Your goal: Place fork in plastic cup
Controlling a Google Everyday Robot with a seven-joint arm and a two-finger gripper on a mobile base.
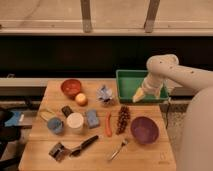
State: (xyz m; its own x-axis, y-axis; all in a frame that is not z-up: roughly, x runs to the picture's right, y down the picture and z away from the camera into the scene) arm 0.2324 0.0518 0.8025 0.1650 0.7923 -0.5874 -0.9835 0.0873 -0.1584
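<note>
The small silvery fork [118, 149] lies at an angle on the wooden table [150, 155] near its front edge, left of the purple bowl. The small blue cup [55, 125] stands at the table's left, next to the wider cream-white cup [75, 122]. My gripper [138, 95] hangs over the green tray at the back right, far from both the fork and the blue cup. Nothing shows in it.
A green tray [127, 79] sits at the back right. A purple bowl [145, 130], dark grapes [122, 119], an orange carrot [108, 124], a blue sponge [92, 118], a black-handled utensil [75, 148], a red bowl [71, 86] and an orange fruit [81, 98] are spread over the table.
</note>
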